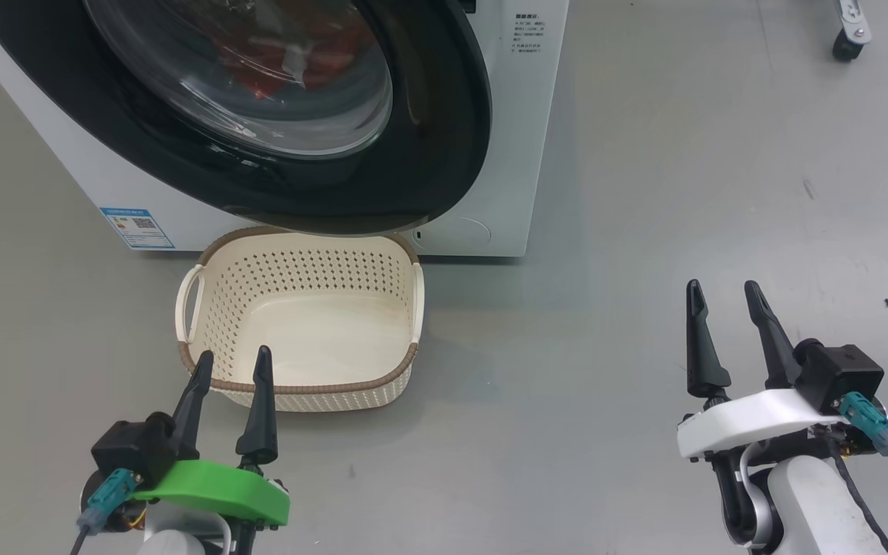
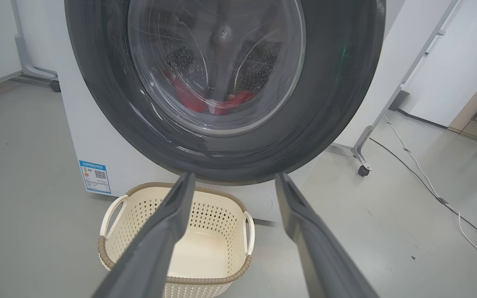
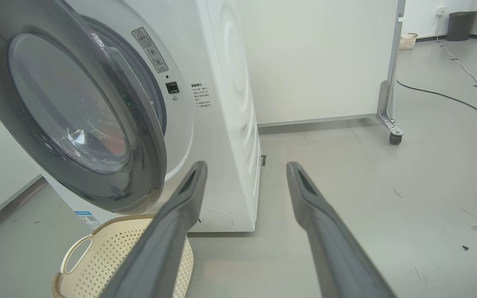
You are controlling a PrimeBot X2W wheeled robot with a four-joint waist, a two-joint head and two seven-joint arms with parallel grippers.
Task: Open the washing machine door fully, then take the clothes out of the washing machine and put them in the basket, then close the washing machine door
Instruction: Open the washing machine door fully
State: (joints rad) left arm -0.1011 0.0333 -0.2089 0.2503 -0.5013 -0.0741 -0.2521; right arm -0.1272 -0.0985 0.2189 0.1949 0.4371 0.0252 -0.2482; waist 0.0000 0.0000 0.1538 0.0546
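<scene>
Clothes (image 2: 189, 98) show as red patches low in the steel drum, seen through the glass at the middle of my left wrist view. The washing machine door (image 1: 259, 116) fills the upper left of the head view. My right wrist view shows it swung partway off the front of the white washing machine (image 1: 521, 154), with a gap open along its right edge.

Directly below the door's black rim, the cream basket (image 1: 301, 385) stands on the grey floor (image 1: 606, 347), close against the machine's front. A small blue label (image 1: 138, 228) sits on the machine to the basket's upper left.

My left tool (image 1: 233, 354) is at the lower left, fingers spread wide and holding nothing, tips over the basket's near rim. My right tool (image 1: 723, 287) is at the lower right, equally wide and empty, over bare floor well apart from the basket.
</scene>
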